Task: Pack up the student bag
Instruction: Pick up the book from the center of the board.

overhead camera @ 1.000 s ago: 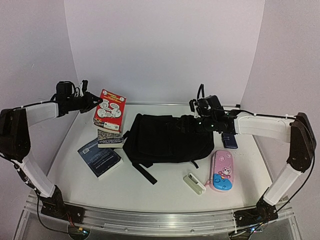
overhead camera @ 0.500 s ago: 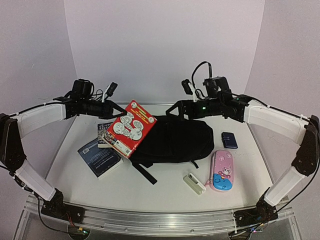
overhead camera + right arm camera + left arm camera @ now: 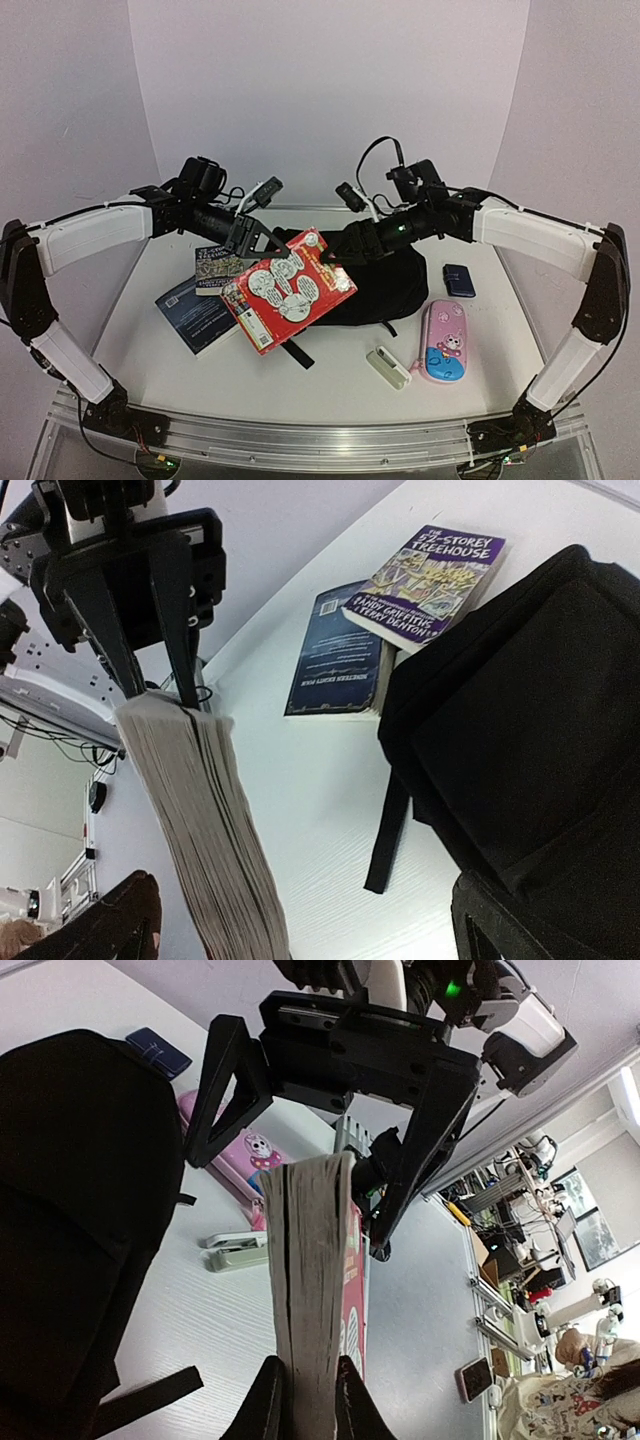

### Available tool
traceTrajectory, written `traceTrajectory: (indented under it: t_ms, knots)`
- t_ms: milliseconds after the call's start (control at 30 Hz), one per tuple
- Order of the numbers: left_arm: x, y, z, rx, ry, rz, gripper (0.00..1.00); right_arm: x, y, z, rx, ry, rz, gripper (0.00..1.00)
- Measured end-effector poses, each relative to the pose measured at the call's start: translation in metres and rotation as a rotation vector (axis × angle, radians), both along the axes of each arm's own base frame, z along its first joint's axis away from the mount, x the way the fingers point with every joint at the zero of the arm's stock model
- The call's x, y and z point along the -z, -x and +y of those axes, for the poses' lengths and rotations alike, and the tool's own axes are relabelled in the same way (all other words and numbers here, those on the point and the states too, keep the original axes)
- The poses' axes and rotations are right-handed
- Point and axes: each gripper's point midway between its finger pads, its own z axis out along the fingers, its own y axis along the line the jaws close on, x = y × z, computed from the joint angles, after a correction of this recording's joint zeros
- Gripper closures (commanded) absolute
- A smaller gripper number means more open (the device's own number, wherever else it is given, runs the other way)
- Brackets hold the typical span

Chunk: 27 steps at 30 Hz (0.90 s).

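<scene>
Shows red book (image 3: 290, 290) pinched in the closed left gripper (image 3: 305, 1400), slanted over the student bag (image 3: 385, 280) lying flat mid-table (image 3: 320, 385), with the right gripper (image 3: 290, 1200), jaws spread wide and gripping nothing, astride the book's far edge, presumably steadying it for insertion.

The student bag (image 3: 395, 290) is plain black. The red book (image 3: 290, 290) has white cartoon panels across its cover and greyish-cream page edges. The purple book (image 3: 425, 580) carries yellow and white lettering, and the dark blue book (image 3: 335, 650) has pale small print. The pencil case (image 3: 444, 342) is pink with a blue patch and a cartoon figure. The stapler (image 3: 388, 367) and the table (image 3: 300, 390) are white.
</scene>
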Motion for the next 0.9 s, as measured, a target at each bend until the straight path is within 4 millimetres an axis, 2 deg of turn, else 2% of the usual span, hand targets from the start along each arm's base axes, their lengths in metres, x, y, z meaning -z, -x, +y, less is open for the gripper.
traceTrajectory:
  t_ms: [67, 133, 233, 333, 367, 500, 567, 633, 733, 800, 900]
  knots:
    - [0.002, 0.006, -0.005, 0.026, 0.001, 0.01, 1.0, 0.002, 0.009, 0.005, -0.039, -0.006, 0.021, 0.18]
    - [0.003, 0.009, -0.01, 0.046, 0.004, 0.018, 1.0, 0.005, 0.02, 0.012, -0.084, -0.013, 0.036, 0.32]
    - [0.002, 0.01, -0.014, 0.063, 0.011, 0.02, 1.0, 0.009, 0.038, 0.022, -0.153, -0.026, 0.073, 0.63]
    - [0.002, 0.008, -0.016, 0.062, 0.012, 0.016, 0.98, 0.009, 0.051, 0.029, -0.192, -0.035, 0.096, 0.99]
    - [0.002, 0.008, -0.016, 0.062, 0.011, 0.017, 0.91, 0.009, 0.052, 0.03, -0.191, -0.034, 0.105, 1.0]
    - [0.005, -0.003, -0.018, 0.005, -0.012, -0.01, 0.41, 0.013, 0.041, 0.029, -0.119, -0.008, 0.092, 1.0]
    - [0.009, -0.015, -0.018, -0.057, -0.04, -0.033, 0.31, 0.017, 0.029, 0.027, -0.027, 0.035, 0.064, 1.0]
    - [0.015, -0.028, -0.018, -0.122, -0.074, -0.046, 0.26, 0.022, 0.013, 0.018, 0.095, 0.086, 0.03, 1.0]
    - [0.025, -0.05, -0.017, -0.227, -0.118, -0.069, 0.21, 0.026, -0.017, -0.006, 0.309, 0.162, -0.025, 1.0]
    - [0.033, -0.063, -0.017, -0.288, -0.149, -0.074, 0.2, 0.026, -0.039, -0.034, 0.475, 0.208, -0.065, 1.0]
    - [0.054, -0.08, -0.025, -0.364, -0.214, -0.088, 0.2, 0.019, -0.075, -0.091, 0.75, 0.273, -0.121, 1.0]
